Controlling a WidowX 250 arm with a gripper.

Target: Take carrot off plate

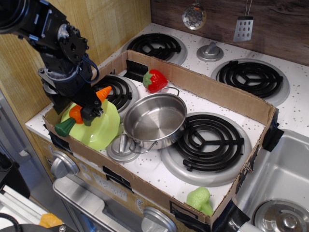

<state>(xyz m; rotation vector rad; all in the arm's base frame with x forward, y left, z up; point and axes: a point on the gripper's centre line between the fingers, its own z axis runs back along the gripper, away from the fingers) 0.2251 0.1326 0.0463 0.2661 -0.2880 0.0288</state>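
Observation:
The orange carrot (pixel 76 114) with its dark green stub lies slanted across the lime-green plate (pixel 107 126) at the front left of the cardboard box. Its tip (pixel 105 92) points toward the back right. My gripper (pixel 82 107) is down over the carrot's middle, with its black fingers (pixel 90 113) on either side of it. The jaws look open, not clamped. The carrot's middle is hidden behind the gripper.
A steel pot (pixel 155 120) stands right next to the plate. A red strawberry (pixel 155 80) sits behind it by the box wall. A pale green toy vegetable (pixel 200 199) lies in the front right corner. The cardboard wall (pixel 77 150) rims the stove top.

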